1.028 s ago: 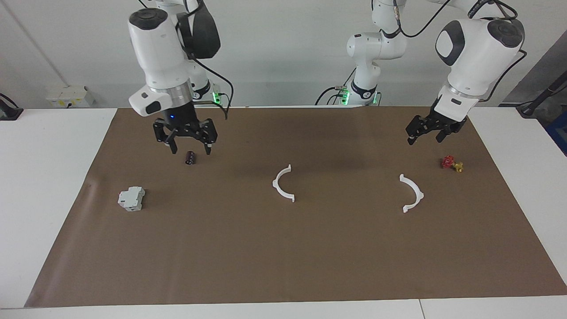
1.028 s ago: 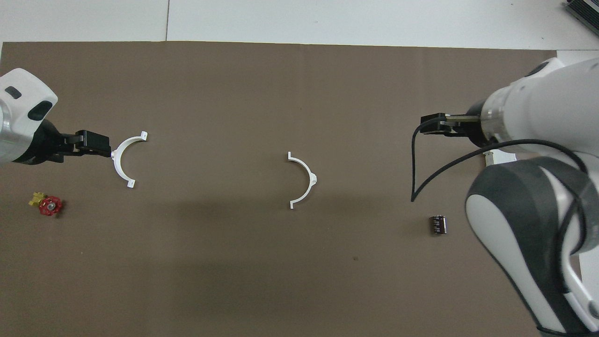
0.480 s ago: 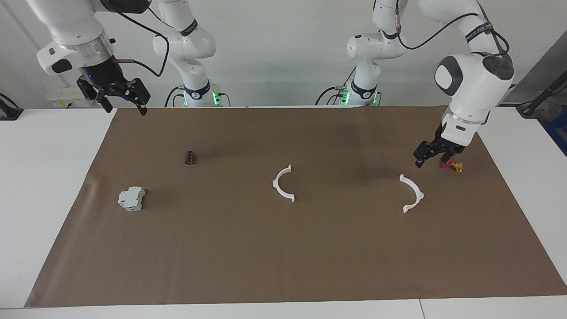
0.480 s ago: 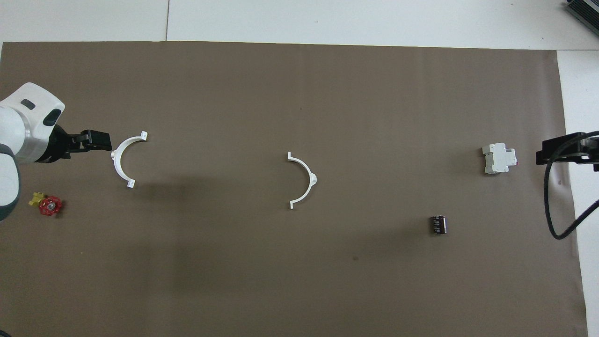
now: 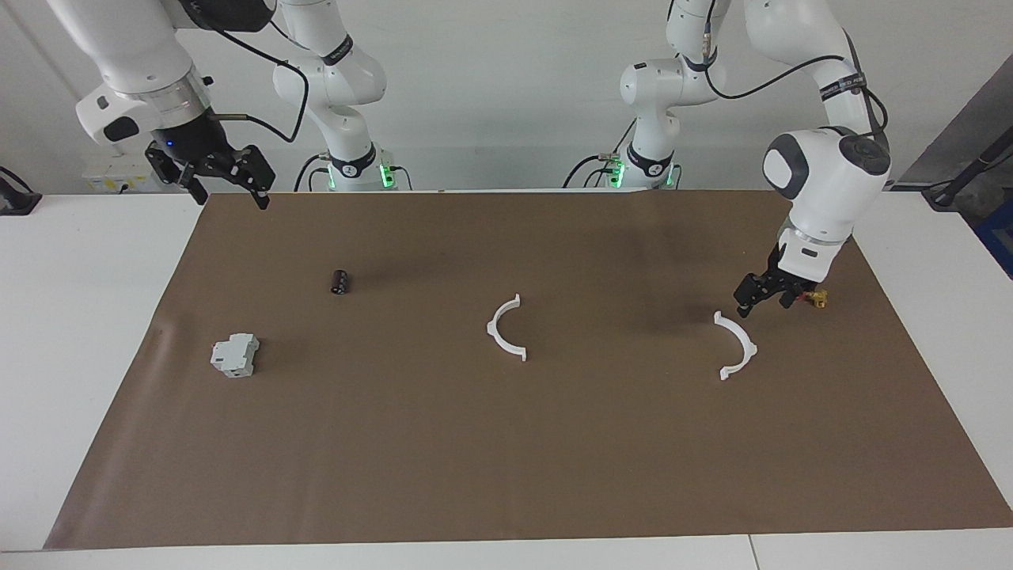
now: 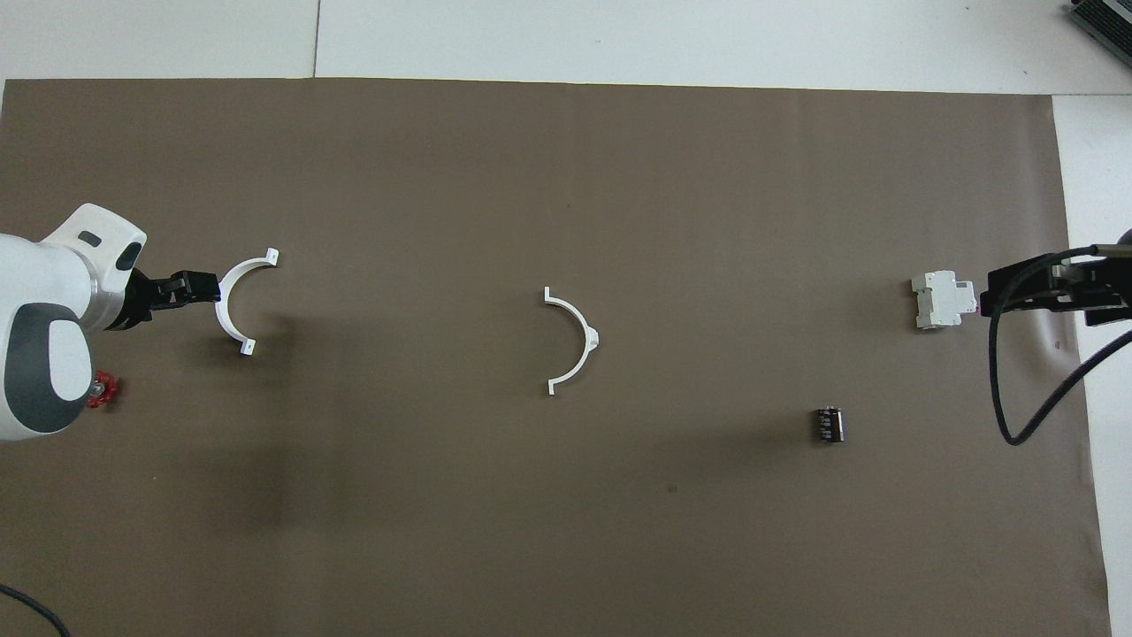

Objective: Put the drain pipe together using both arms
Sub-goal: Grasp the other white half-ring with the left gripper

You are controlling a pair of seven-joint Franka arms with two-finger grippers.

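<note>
A: Where are the drain pipe halves?

B: One half-ring (image 5: 507, 328) lies mid-surface, the other (image 5: 737, 345) toward the left arm's end, well apart.

A: Grippers?

B: Left gripper (image 5: 764, 296) low beside that end half-ring, fingers apart, empty. Right gripper (image 5: 226, 180) raised over the mat's edge, fingers apart.

the left arm (image 6: 49, 354) covers most of the valve (image 6: 104, 390) from above, and in the facing view the left gripper (image 5: 764, 297) hides its red wheel. the right gripper (image 6: 1052, 290) is cut by the overhead edge. whether the left gripper's tips touch the half-ring (image 5: 736, 345) beside them is too small to tell.
</note>
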